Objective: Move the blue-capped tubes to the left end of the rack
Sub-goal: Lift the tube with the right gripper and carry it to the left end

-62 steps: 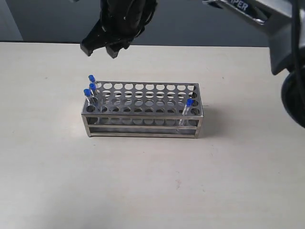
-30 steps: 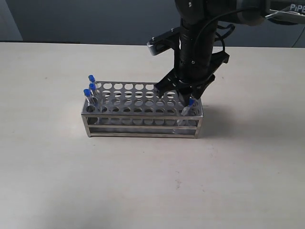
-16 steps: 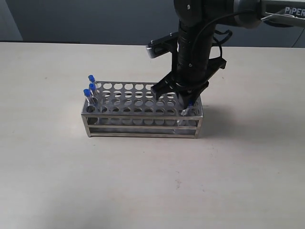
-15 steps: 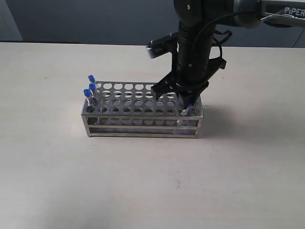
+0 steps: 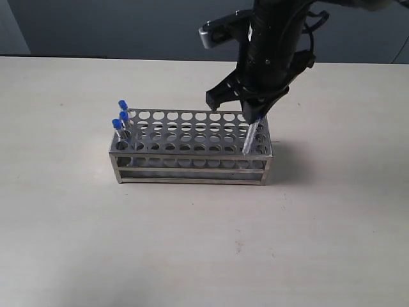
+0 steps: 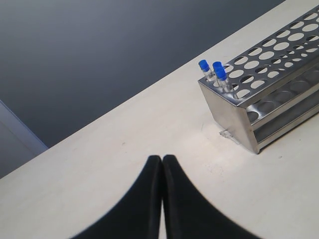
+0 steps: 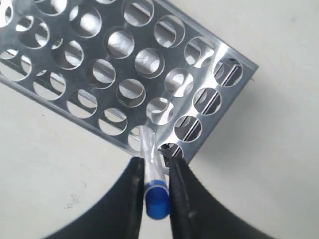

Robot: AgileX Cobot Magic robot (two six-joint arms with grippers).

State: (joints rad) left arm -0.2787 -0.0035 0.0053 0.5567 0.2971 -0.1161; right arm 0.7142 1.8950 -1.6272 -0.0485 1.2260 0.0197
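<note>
The steel rack (image 5: 192, 148) stands mid-table, also visible as the rack (image 6: 279, 89) and the rack (image 7: 124, 74) in the wrist views. Three blue-capped tubes (image 5: 121, 121) stand in its left-end holes, the same blue-capped tubes (image 6: 214, 72) showing in the left wrist view. My right gripper (image 5: 250, 115) is shut on the fourth blue-capped tube (image 7: 153, 179), whose clear body (image 5: 249, 139) hangs tilted over the rack's right front corner, lifted out of its hole. My left gripper (image 6: 162, 159) is shut and empty, over bare table to the left of the rack; it is out of the exterior view.
The pale table (image 5: 192, 243) surrounds the rack on all sides. A dark wall (image 5: 96, 25) runs behind the table's far edge. The right arm's black body (image 5: 275, 38) rises above the rack's right end.
The right gripper came down on the right-end tube, closed on it, and has risen, drawing the tube up out of its hole. The left arm stayed out of the exterior view.
</note>
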